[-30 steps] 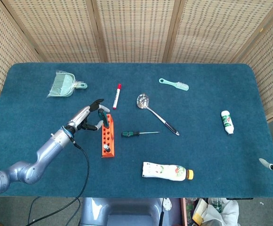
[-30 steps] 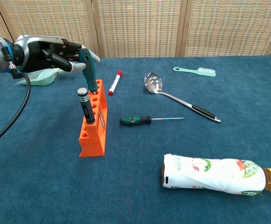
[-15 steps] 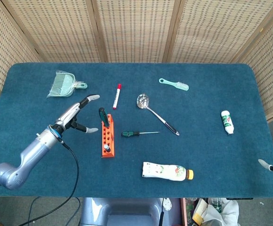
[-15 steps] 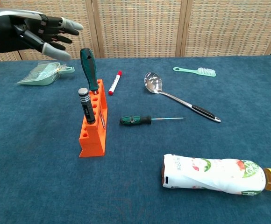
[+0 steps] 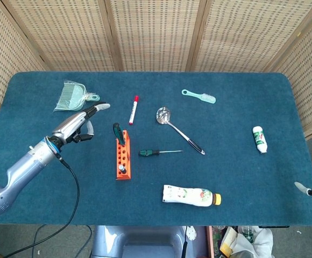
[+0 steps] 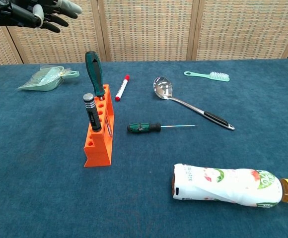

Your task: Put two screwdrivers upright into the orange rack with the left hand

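The orange rack (image 6: 99,139) (image 5: 122,158) stands left of the table's middle. Two screwdrivers stand in it: a green-handled one (image 6: 94,74) (image 5: 118,134) at the far end, leaning a little, and a black-handled one (image 6: 91,112) (image 5: 122,169) near the front end. A third screwdriver (image 6: 149,127) (image 5: 153,152) with a green handle lies flat to the right of the rack. My left hand (image 5: 79,122) (image 6: 32,10) is up and to the left of the rack, fingers spread, holding nothing. Only white-tipped black fingers of the right hand show at the right edge.
A green dustpan (image 5: 72,97) lies at the back left, a red marker (image 5: 133,109) behind the rack. A metal spoon (image 5: 177,129), a green brush (image 5: 199,96), a small white bottle (image 5: 260,138) and a lying drink bottle (image 5: 191,195) are spread to the right.
My left hand let go of the green-handled screwdriver, opened, and drew back up and left from the rack. The screwdriver stays standing in the rack.
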Controlling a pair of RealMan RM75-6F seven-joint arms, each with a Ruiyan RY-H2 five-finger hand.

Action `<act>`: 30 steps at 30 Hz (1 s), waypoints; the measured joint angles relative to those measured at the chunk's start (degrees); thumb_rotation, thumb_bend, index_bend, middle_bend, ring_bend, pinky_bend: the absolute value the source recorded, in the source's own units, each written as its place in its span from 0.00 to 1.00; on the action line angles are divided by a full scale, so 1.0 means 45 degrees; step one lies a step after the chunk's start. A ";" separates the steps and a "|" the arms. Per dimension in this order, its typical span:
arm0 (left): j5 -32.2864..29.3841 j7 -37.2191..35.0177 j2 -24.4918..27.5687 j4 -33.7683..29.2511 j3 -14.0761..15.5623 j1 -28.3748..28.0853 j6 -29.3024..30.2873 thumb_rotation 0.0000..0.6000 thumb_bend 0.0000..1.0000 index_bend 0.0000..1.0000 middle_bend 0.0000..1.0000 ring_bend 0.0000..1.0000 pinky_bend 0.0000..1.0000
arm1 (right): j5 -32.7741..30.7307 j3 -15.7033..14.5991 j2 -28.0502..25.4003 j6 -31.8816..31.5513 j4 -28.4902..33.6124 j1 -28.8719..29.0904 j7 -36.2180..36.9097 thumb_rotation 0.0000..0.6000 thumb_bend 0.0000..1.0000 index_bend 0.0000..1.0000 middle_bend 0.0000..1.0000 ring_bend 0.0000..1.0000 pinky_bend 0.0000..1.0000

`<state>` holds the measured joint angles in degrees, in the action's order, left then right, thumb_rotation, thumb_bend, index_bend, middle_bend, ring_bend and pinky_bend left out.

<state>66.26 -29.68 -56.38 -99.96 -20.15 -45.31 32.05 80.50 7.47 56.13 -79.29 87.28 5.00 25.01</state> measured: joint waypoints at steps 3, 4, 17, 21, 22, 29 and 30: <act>-0.1025 0.0478 0.0006 -0.0026 0.0075 -0.0539 -0.0421 1.00 1.00 0.05 0.00 0.00 0.00 | -0.0034 0.0005 0.0013 0.0036 -0.0008 0.0018 -0.0022 1.00 0.00 0.00 0.00 0.00 0.00; -0.1361 0.0592 -0.0016 -0.0014 0.0104 -0.0717 -0.0550 1.00 1.00 0.05 0.00 0.00 0.00 | -0.0042 0.0004 0.0019 0.0048 -0.0012 0.0023 -0.0025 1.00 0.00 0.00 0.00 0.00 0.00; -0.4535 0.2608 -0.0793 0.0527 0.1205 -0.2873 -0.1238 1.00 1.00 0.16 0.00 0.00 0.00 | -0.0109 0.0011 0.0027 0.0138 -0.0086 0.0059 0.0020 1.00 0.00 0.00 0.00 0.00 0.00; -0.4925 0.3184 -0.1103 0.0553 0.1491 -0.3095 -0.0649 1.00 1.00 0.20 0.03 0.00 0.02 | -0.0113 0.0010 0.0029 0.0143 -0.0094 0.0063 0.0030 1.00 0.00 0.00 0.00 0.00 0.00; -0.5040 0.3310 -0.1170 0.0554 0.1549 -0.3139 -0.0524 1.00 1.00 0.22 0.05 0.00 0.03 | -0.0113 0.0012 0.0026 0.0144 -0.0094 0.0064 0.0035 1.00 0.00 0.00 0.00 0.00 0.00; -0.5465 0.3577 -0.1561 0.0485 0.1646 -0.3265 -0.0173 1.00 1.00 0.27 0.11 0.06 0.14 | -0.0108 0.0003 0.0010 0.0132 -0.0083 0.0052 0.0056 1.00 0.00 0.00 0.00 0.00 0.00; -0.5457 0.3515 -0.1586 0.0456 0.1601 -0.3241 -0.0186 1.00 1.00 0.27 0.11 0.06 0.15 | -0.0110 0.0003 0.0009 0.0136 -0.0088 0.0052 0.0062 1.00 0.00 0.00 0.00 0.00 0.00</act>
<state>41.71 -13.86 -63.51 -97.91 -12.95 -59.89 31.21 80.00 7.48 56.17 -78.68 86.88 5.24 25.29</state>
